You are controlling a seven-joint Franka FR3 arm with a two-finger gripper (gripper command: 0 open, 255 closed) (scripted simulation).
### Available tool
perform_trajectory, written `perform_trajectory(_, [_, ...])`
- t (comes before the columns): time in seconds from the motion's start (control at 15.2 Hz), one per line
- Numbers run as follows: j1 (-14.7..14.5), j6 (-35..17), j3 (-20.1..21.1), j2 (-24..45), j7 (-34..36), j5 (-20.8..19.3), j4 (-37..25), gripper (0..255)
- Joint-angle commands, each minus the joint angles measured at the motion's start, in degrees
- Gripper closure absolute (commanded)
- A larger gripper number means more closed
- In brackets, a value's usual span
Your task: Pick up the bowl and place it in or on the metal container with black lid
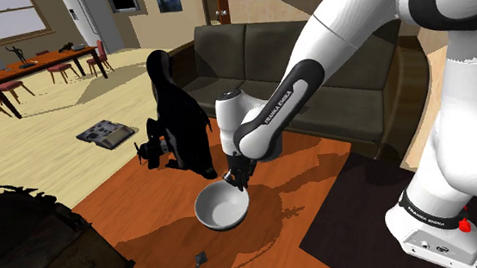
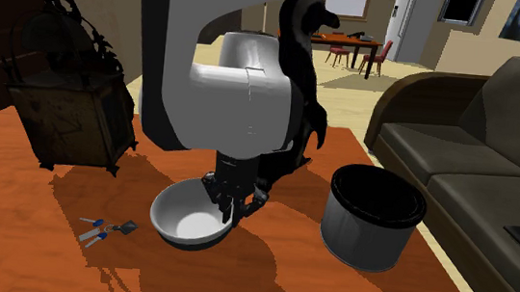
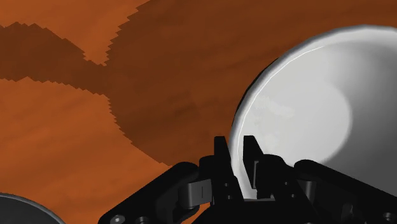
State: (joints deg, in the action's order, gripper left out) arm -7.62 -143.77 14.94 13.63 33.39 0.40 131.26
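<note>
Gripper: the black gripper (image 1: pixel 236 182) (image 2: pixel 233 206) (image 3: pixel 236 150) points down at the counter and is clamped on the bowl's rim. In the wrist view one of the fingers (image 3: pixel 221 156) stands outside the wall and the other inside, with the rim pinched between them.
Bowl: pale grey, round, mouth up (image 1: pixel 220 209) (image 2: pixel 188 223) (image 3: pixel 305 108). It is gripped at its 1 o'clock edge in the shoulder view and at its 2 o'clock edge in the second exterior view. Whether its base touches the counter cannot be told.
Counter: reddish-brown wood (image 1: pixel 148 217) (image 2: pixel 266 276) (image 3: pixel 63 127), crossed by darker shadows.
Metal container: a grey cylinder with a black top (image 2: pixel 373 218), upright on the counter. It is at 3 o'clock of the bowl in the second exterior view, near it but apart.
Black figure: a tall dark statue (image 1: pixel 179 116) (image 2: pixel 304 67) on the counter, at 11 o'clock of the bowl in the shoulder view.
Small tools: blue-handled (image 2: pixel 104 228), flat on the counter at 9 o'clock of the bowl in the second exterior view.
Dark case: an ornate box (image 2: pixel 68 104) at 10 o'clock of the bowl in that view.
Sofa: dark (image 1: pixel 309 55) (image 2: pixel 480 150), beyond the counter.
</note>
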Motion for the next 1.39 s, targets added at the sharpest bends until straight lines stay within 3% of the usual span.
perform_trajectory(0.0, [0.0, 0.0, 0.0, 0.0, 0.0, 0.0, 0.0, 255])
perform_trajectory(0.33, [0.0, 0.0, 0.0, 0.0, 0.0, 0.0, 0.0, 255])
perform_trajectory(1.32, [0.7, 10.9, 0.8, -8.8, -1.5, 2.9, -2.3, 255])
